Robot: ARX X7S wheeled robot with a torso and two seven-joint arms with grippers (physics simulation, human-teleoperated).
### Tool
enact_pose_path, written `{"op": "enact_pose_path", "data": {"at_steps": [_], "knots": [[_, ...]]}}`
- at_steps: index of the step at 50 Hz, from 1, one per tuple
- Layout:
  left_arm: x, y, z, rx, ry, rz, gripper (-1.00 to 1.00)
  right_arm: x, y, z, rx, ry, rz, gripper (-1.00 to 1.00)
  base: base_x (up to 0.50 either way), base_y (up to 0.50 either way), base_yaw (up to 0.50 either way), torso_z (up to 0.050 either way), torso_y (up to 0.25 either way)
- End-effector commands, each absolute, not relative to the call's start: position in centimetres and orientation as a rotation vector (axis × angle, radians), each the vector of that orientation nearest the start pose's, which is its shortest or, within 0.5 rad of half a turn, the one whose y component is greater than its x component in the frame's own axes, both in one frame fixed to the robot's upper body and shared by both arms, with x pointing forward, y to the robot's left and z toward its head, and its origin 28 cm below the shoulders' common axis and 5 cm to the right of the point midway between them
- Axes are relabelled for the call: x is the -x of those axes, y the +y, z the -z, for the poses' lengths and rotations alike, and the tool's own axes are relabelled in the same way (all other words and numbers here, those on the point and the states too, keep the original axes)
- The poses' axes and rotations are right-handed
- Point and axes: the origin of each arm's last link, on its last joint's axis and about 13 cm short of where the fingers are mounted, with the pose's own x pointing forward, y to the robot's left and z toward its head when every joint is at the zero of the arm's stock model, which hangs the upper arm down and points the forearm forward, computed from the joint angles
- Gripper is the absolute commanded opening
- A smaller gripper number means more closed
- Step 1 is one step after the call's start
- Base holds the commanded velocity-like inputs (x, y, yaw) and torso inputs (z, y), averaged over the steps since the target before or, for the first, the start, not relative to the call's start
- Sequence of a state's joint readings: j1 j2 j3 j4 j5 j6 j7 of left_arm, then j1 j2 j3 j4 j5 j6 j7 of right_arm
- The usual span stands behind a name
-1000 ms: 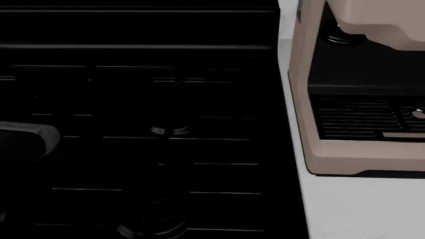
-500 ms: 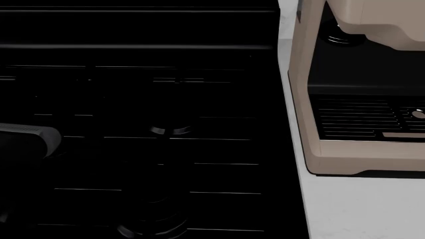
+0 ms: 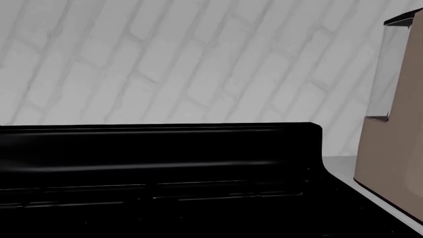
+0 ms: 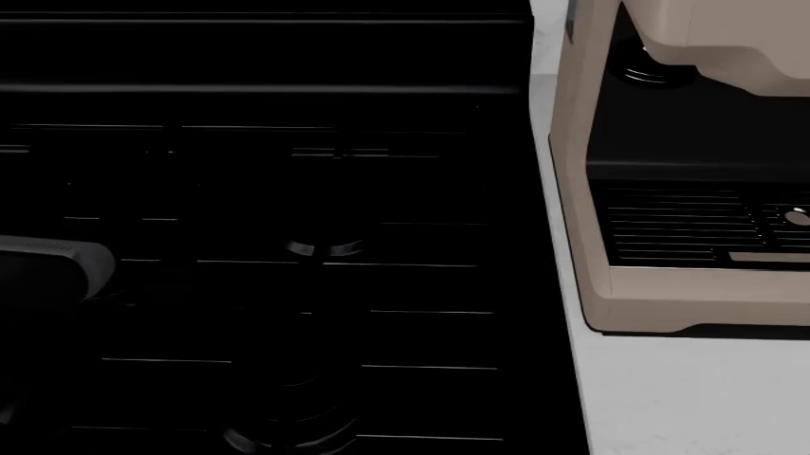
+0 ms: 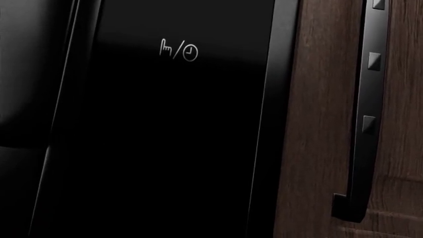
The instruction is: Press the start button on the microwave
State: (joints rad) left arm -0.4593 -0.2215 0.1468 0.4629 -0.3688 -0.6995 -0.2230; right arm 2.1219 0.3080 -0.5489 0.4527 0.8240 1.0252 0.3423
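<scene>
Approach, judged as the step in hand, with no press made on anything yet. At the far left of the head view, only a grey link of the left arm (image 4: 51,265), low over the black stove (image 4: 317,284); no pincer visible on it, so impossible to tell how far open or whether holding anything. Further right, past the stove's right edge, a strip of white counter (image 4: 696,398) with a beige coffee machine (image 4: 658,284) standing on it toward the back edge, just beside the stove. From the left wrist, the stove's backguard (image 3: 158,144) along the counter's back edge and a white brick wall (image 3: 165,59) behind. Nothing of the microwave on the counter itself: found only in the right wrist view, as a glossy black control panel (image 5: 165,148) close ahead, bearing a small hand-and-clock icon (image 5: 178,50), with a dark wood cabinet (image 5: 314,124) and its black handle (image 5: 362,124) just beside. No fingers of the right pincer in that view either, so its opening cannot be told; apparently empty, though unconfirmed. No start button legible on the dark panel. Next, probably: search along the panel for the start mark, line a fingertip up square to it, then push in gently and straight, clear of the hand-and-clock icon.
</scene>
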Motion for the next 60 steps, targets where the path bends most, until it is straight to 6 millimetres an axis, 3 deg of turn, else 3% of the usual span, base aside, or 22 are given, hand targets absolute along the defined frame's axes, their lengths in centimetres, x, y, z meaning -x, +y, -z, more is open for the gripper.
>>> {"op": "enact_pose_path", "data": {"at_steps": [1, 21, 48, 60], "knots": [[-26.5, 20.4, -17.0, 0.015, -0.166, 0.102, 1.00, -28.7, -10.7, -53.3, 0.135, -0.423, -0.024, -1.00, 0.01, 0.00, 0.00, 0.000, 0.000], [-26.3, 20.5, -16.8, 0.015, -0.159, 0.097, 1.00, -29.9, -10.5, -53.6, 0.150, -0.418, -0.053, -1.00, 0.02, 0.00, 0.01, 0.004, 0.000], [-26.5, 20.6, -16.4, 0.011, -0.152, 0.093, 1.00, -31.8, -10.9, -52.5, 0.164, -0.401, -0.106, -1.00, 0.02, 0.00, 0.02, 0.006, 0.000], [-26.5, 20.6, -16.5, 0.007, -0.153, 0.095, 1.00, -31.8, -10.7, -52.4, 0.165, -0.413, -0.148, -1.00, 0.02, 0.01, 0.02, 0.006, 0.000]]}}
